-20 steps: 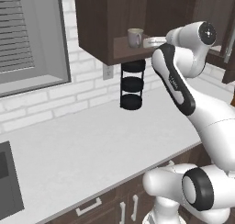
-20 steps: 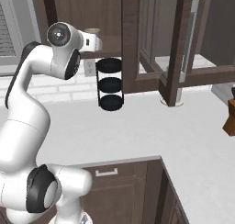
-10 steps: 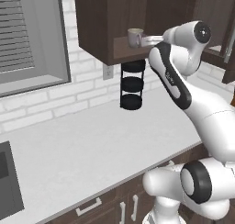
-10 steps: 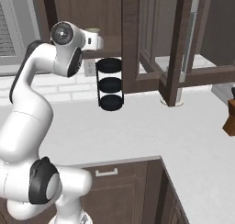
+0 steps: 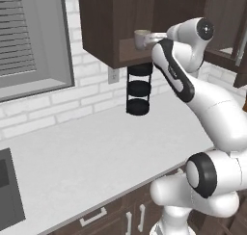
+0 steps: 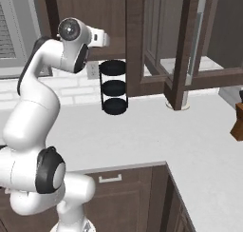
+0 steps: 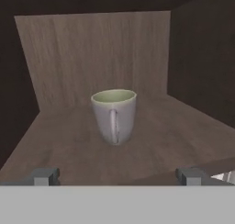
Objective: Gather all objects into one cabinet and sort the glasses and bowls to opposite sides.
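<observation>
The arm has pushed forward over the last second, bringing the pincer [image 7: 114, 176] up to the front edge of the open cabinet [image 5: 103, 32]. In the left base view the hand now sits closer to the mug [image 5: 142, 39] than it did a moment ago, though a gap remains between them.

From the hand view, the pincer stands wide open and empty: its two tips rise far apart at the bottom, with the shelf [image 7: 174, 140] showing between them. The pale grey-beige mug [image 7: 114, 115] stands upright on that shelf, well inside the cabinet and roughly centred between the tips, its handle turned toward the camera.

This looks like an approach to grasp the mug, with the line-up already good. The handle facing the hand may get in the way of a clean close around the body.

Below the cabinet, a black three-tier rack [image 5: 138, 88] stands on the white surface [image 5: 96, 157] against the brick wall.
</observation>
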